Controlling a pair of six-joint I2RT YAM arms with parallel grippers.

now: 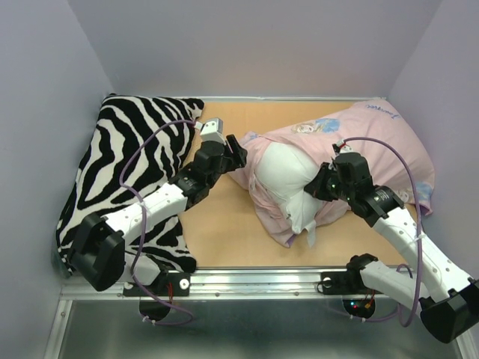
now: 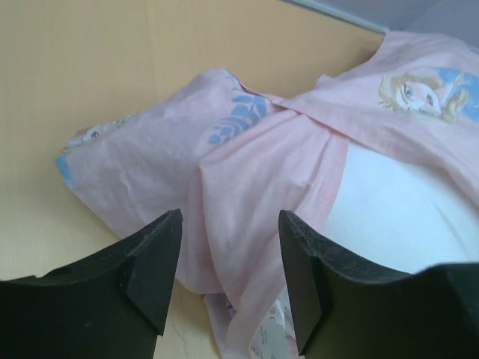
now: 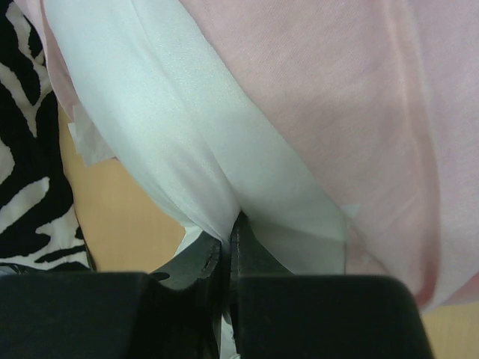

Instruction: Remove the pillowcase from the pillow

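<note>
From above, the pillowcase (image 1: 363,127) lies toward the table's (image 1: 224,232) far right corner, printed side out. The white pillow (image 1: 284,176) bulges from its opening near the middle. A zebra pillow (image 1: 127,164) lies along the left edge.

At the left wrist, the left gripper (image 2: 228,277) is spread wide, with bunched pillowcase (image 2: 254,164) showing between its fingers.

At the right wrist, the right gripper (image 3: 228,250) is clamped on a fold of the pillow (image 3: 187,149), just beside the pillowcase (image 3: 337,97).

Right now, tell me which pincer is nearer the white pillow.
Right. The right pincer is clamped on the pillow itself; the left pincer hangs open above the bunched pillowcase, beside the exposed pillow.
</note>
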